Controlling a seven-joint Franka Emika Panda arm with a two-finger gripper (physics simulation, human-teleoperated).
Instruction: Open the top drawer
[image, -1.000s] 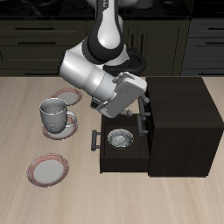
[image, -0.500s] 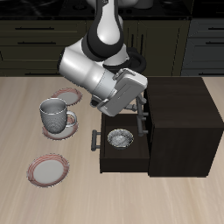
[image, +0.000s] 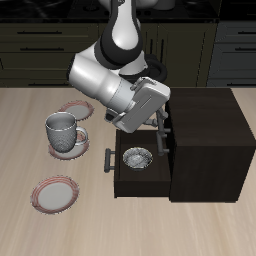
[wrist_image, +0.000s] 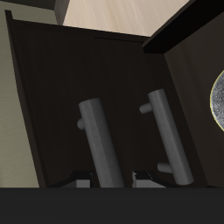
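The dark brown cabinet (image: 205, 125) stands on the table with its front turned sideways. The top drawer (wrist_image: 52, 114) is shut, and its grey bar handle (wrist_image: 96, 140) runs along the flat front. My gripper (wrist_image: 112, 178) is open, with one fingertip on each side of that handle and the bar between them. In the exterior view the gripper (image: 160, 128) hangs at the cabinet's front, just over the handle (image: 164, 140). A second grey bar handle (wrist_image: 168, 131) lies beside the first on the front.
A lower drawer (image: 140, 180) stands pulled out with a metal bowl (image: 137, 157) in it, its handle (image: 107, 158) sticking out. A grey mug (image: 63, 132) and red-rimmed plates (image: 54, 193) (image: 74, 108) stand beside the cabinet.
The gripper has shifted slightly closer to the cabinet front. The drawers, mug and plates have not moved.
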